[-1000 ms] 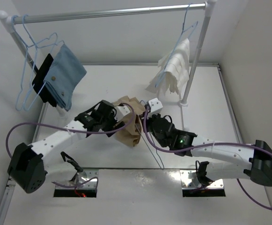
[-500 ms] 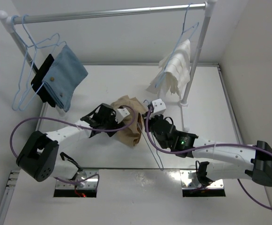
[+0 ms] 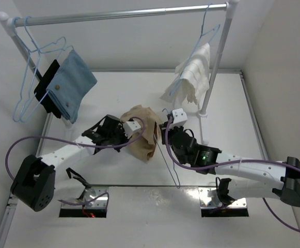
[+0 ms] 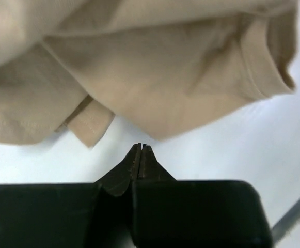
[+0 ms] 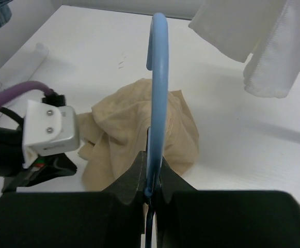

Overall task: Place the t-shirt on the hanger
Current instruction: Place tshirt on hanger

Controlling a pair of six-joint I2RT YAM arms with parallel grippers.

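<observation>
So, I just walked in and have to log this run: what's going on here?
Two robot arms are working on getting a tan t-shirt onto a light-blue wire hanger. The right end effector is shut on the hanger's wire. The t-shirt lies crumpled on the table, not yet on the hanger. The left end effector is shut right at the t-shirt's edge, with no fabric between its fingers.

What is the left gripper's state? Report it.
Shut and empty: the left gripper has its tips pressed together, and the t-shirt lies just beyond them.
</observation>
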